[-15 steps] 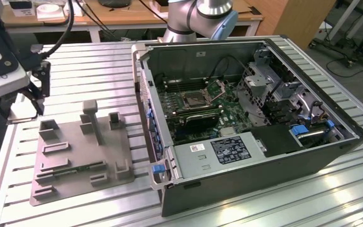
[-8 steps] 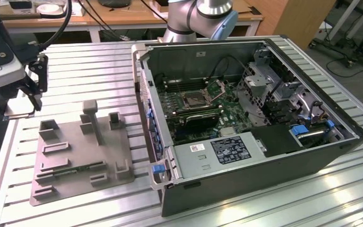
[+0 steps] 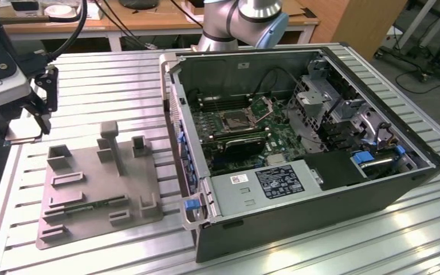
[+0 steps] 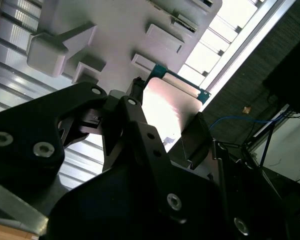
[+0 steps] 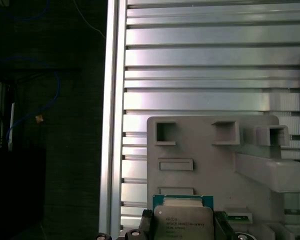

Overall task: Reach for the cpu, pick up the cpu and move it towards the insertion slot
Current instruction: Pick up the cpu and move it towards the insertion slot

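Chip (image 5: 183, 225): silvery square with a green rim, caught between the two black fingers (image 5: 147, 221) of the hand, metal top plain in both wrist views.
Hand (image 3: 23, 127): closed narrow on the chip, one finger against each of two opposite edges; chip sits midway between the fingertips.
Place of hand: at the exterior view's left, over the ribbed metal counter (image 3: 105, 86), just off a corner of the grey tray (image 3: 98, 192).
Tray: flat on the counter, raised blocks and shallow pockets on top, a green strip (image 3: 90, 207) lying in one pocket.
Socket (image 3: 239, 120): silver frame with dark centre, metal flap (image 3: 266, 106) tipped up, inside the open computer case (image 3: 319, 217).
Chip to socket: well apart, with the tray and the case wall between.
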Controlling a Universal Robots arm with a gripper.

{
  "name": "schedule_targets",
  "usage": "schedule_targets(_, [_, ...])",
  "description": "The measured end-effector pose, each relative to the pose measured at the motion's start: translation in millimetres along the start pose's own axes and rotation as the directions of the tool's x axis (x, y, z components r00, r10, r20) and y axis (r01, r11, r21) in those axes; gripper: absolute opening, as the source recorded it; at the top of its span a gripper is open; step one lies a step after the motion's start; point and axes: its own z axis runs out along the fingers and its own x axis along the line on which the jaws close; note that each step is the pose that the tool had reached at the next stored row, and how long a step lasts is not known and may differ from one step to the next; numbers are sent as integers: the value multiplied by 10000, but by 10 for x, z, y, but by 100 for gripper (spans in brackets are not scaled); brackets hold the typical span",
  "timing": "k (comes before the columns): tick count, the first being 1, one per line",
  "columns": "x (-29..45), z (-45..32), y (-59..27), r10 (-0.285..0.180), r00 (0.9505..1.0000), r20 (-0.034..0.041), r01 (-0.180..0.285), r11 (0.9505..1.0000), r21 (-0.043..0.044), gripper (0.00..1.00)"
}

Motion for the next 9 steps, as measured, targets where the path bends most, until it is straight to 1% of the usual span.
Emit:
schedule_targets(4, [0, -4, 0, 0, 10000, 1, 0, 10000, 0, 55])
schedule_targets(9, [0, -46, 2, 0, 10000, 1, 0, 10000, -1, 55])
